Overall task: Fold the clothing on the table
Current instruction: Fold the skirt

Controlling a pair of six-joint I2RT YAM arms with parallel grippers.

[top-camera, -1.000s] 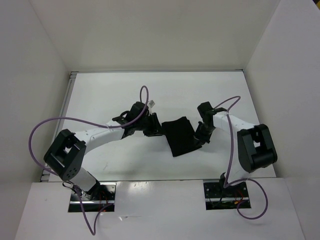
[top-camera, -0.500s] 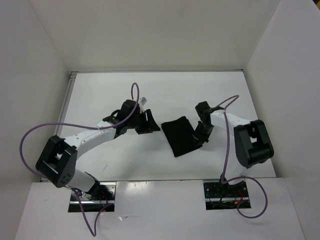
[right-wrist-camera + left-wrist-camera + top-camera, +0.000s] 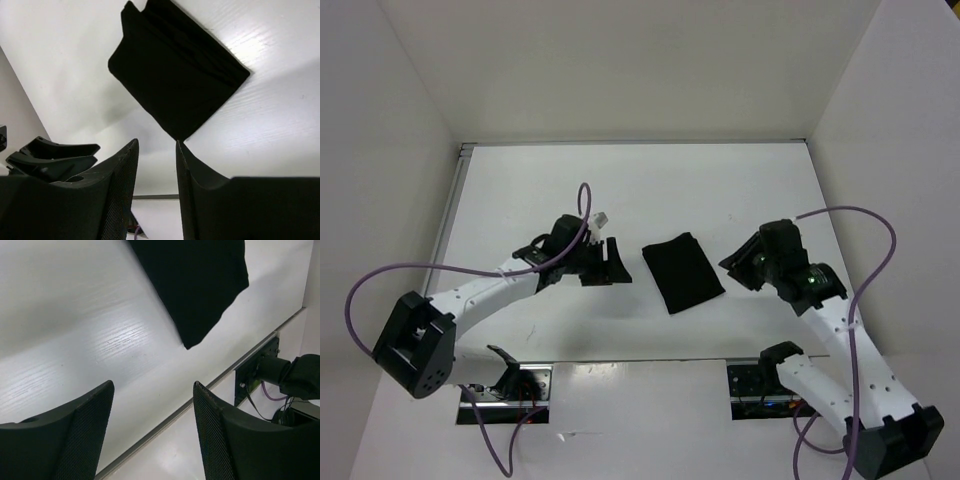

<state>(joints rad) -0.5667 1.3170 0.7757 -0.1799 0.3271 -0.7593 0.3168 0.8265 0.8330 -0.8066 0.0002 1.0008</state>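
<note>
The clothing (image 3: pixel 682 272) is a small black folded rectangle lying flat on the white table (image 3: pixel 550 190), between the two arms. My left gripper (image 3: pixel 616 262) hangs just left of it, open, apart from the fabric. To its right my right gripper (image 3: pixel 738 268) is also open and clear of it. The left wrist view has the clothing (image 3: pixel 200 285) at the top, beyond the wide-spread empty gripper (image 3: pixel 153 385). In the right wrist view the clothing (image 3: pixel 175 75) lies ahead of the empty gripper (image 3: pixel 157 142), one corner pointing toward the gap.
White walls enclose the table on three sides. A thin metal rail (image 3: pixel 165 420) runs along the near edge, with the right arm's base mount (image 3: pixel 260 375) beyond it. Purple cables (image 3: pixel 865 250) loop off both arms. The left gripper's fingers (image 3: pixel 50 155) show in the right wrist view.
Both grippers have opened and backed off the clothing. The left one slid left, the right arm swung out to the right. The clothing stays folded in place.
</note>
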